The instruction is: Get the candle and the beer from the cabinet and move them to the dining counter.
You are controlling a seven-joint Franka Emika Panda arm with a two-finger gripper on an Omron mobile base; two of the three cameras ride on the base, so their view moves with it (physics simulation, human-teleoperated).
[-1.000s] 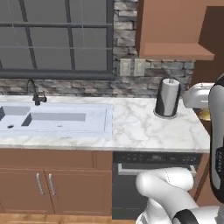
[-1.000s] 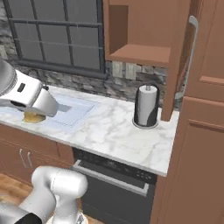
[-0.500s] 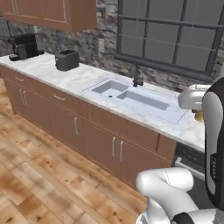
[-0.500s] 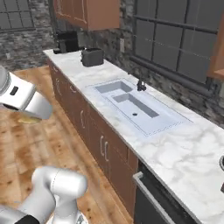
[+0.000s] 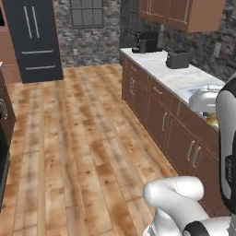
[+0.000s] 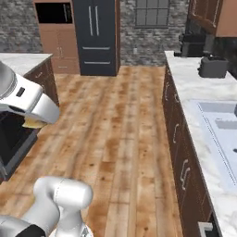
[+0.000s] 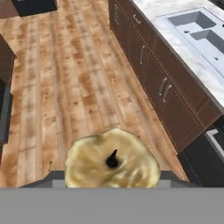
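Gold-tan candle point(image 7: 112, 162) sits btwn gripper point(image 7: 112, 181) fingers, gripped, above wood floor point(image 7: 78, 83).

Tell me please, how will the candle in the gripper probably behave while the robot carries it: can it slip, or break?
The candle looks short and wide, with a dark wick on top, so it is probably light and unlikely to tip once set down. Its gold-tan surface looks smooth and waxy, so it may slip or dent under a hard squeeze. Being round, it could roll if dropped sideways.

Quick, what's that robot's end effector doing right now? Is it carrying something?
End effector: closed on the candle, a gold-tan disc with a dark wick sitting right between the fingertips, carried above the wood floor.
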